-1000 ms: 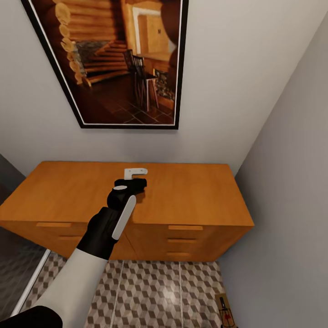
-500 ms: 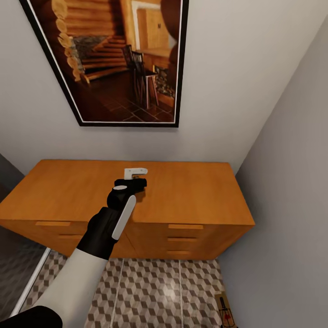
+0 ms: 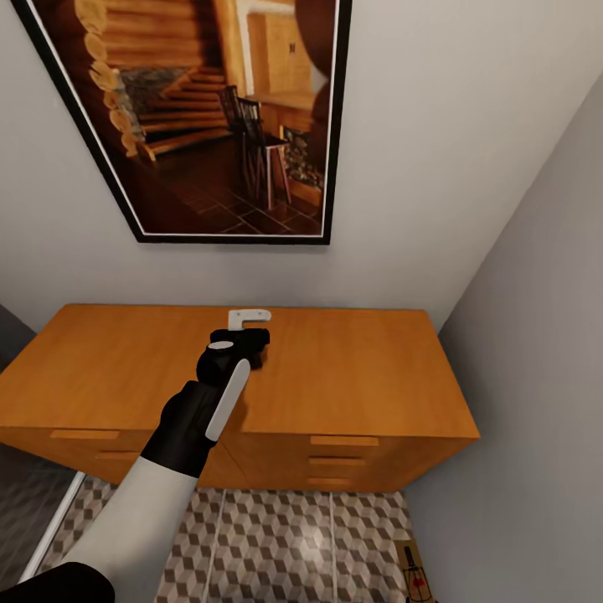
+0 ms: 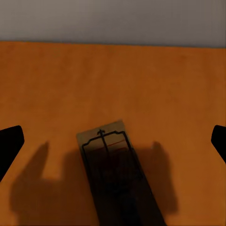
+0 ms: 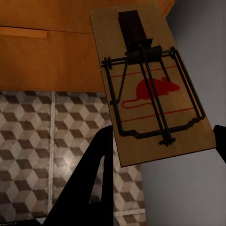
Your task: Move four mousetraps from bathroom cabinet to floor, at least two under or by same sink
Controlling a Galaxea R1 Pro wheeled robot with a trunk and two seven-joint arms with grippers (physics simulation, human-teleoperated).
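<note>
A mousetrap point(image 4: 104, 137) lies flat on the orange wooden cabinet top point(image 3: 352, 368). My left gripper point(image 4: 113, 141) hovers over it, open, with its black fingertips point(image 4: 9, 143) wide apart on either side. In the head view the left gripper point(image 3: 239, 343) reaches over the middle of the cabinet and covers that trap. My right gripper point(image 5: 162, 137) is shut on a second mousetrap point(image 5: 146, 84), whose red mouse mark faces the camera. That held mousetrap point(image 3: 414, 574) also peeks in at the lower right, above the cube-patterned bathroom floor point(image 3: 276, 544). The sink is out of view.
The cabinet has drawers point(image 3: 343, 441) on its front and fills the end of a narrow nook. A grey wall point(image 3: 536, 377) stands close on the right. A large framed picture point(image 3: 218, 117) hangs above. A small white L-shaped piece point(image 3: 249, 316) sits just beyond the left gripper.
The camera has moved a little, so the cabinet and picture sit lower in the head view. Both grippers keep the same pose, and nothing was gripped or released.
</note>
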